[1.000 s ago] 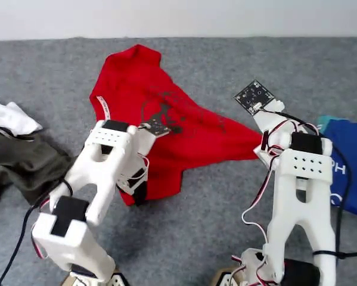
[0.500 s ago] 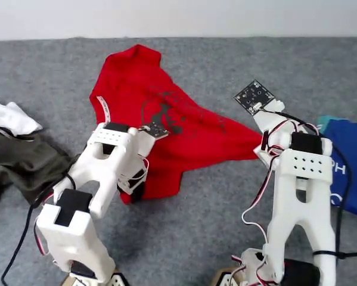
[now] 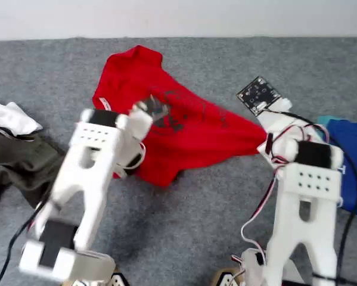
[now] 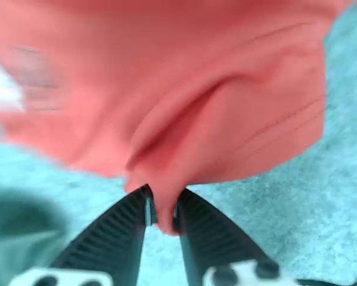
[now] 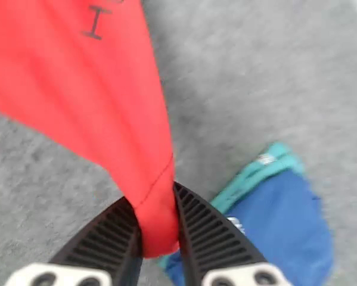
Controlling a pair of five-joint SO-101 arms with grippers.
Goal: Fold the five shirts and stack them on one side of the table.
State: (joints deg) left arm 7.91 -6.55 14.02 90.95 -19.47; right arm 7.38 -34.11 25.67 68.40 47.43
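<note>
A red shirt (image 3: 166, 113) with a dark print lies spread over the grey carpet in the middle of the high view. My left gripper (image 4: 161, 210) is shut on a bunched fold of the red shirt (image 4: 184, 107), lifted a little off the carpet. My right gripper (image 5: 156, 223) is shut on a pointed corner of the red shirt (image 5: 89, 101), over at its right end (image 3: 252, 140). A blue shirt (image 3: 354, 161) with a teal collar lies at the right edge. Dark olive (image 3: 20, 164) and white (image 3: 8, 116) shirts are heaped at the left edge.
Grey carpet (image 3: 202, 202) covers the whole table, with open room in front of the red shirt and along the back. The blue shirt (image 5: 279, 226) lies close beside my right gripper. A pale wall runs along the far edge.
My left arm has lifted and swung toward the back, pulling the near hem of the red shirt up and inward. The right arm shifted slightly, still holding its corner.
</note>
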